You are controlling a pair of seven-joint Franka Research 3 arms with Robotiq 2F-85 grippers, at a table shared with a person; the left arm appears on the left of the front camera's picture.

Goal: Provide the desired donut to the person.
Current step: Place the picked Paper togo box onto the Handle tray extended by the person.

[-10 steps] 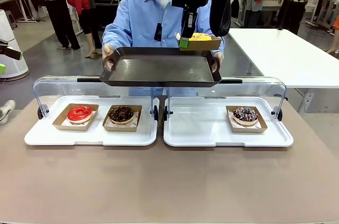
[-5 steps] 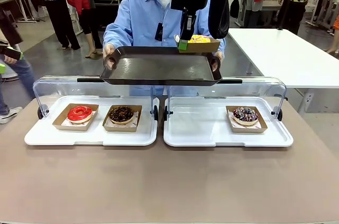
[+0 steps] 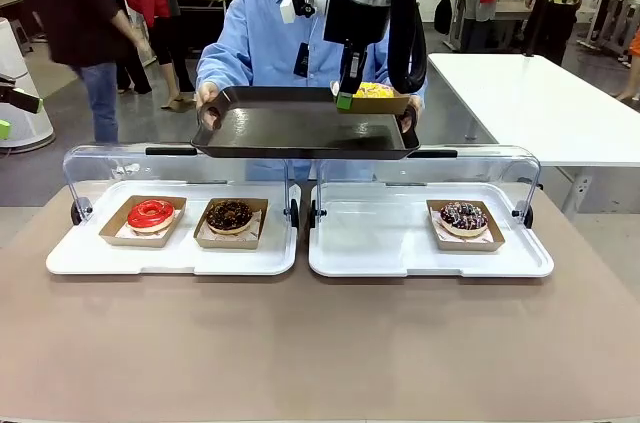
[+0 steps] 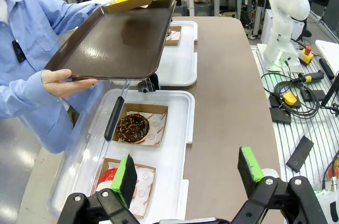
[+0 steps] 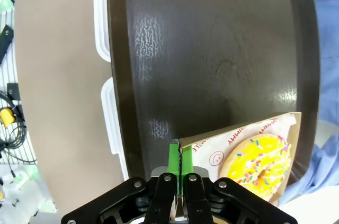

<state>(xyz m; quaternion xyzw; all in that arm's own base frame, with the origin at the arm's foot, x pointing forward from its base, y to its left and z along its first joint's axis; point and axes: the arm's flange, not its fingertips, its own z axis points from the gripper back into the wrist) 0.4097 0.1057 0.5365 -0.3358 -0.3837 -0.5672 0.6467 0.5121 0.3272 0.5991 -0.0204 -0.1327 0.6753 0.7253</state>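
The person (image 3: 265, 33) in a light blue shirt holds a dark serving tray (image 3: 300, 128) with both hands across the table. My right gripper (image 3: 345, 98) is shut on the edge of a cardboard boat that carries a yellow sprinkled donut (image 3: 375, 91). The boat sits over the tray's far right corner; I cannot tell whether it touches. The right wrist view shows the green pads (image 5: 172, 156) pinching the boat's rim beside the yellow donut (image 5: 259, 166), above the dark tray (image 5: 212, 49). My left gripper (image 4: 188, 173) hangs open and holds nothing, out to the left of the left white tray (image 4: 180, 144).
Two white trays with raised clear lids lie on the brown table. The left one (image 3: 80, 261) holds a red donut (image 3: 151, 213) and a chocolate donut (image 3: 230, 214). The right one (image 3: 380, 253) holds a dark sprinkled donut (image 3: 463, 216). A white table (image 3: 540, 103) stands at the back right.
My right gripper has come down with the yellow donut's boat to the tray's far right corner. A bystander has walked in at the back left.
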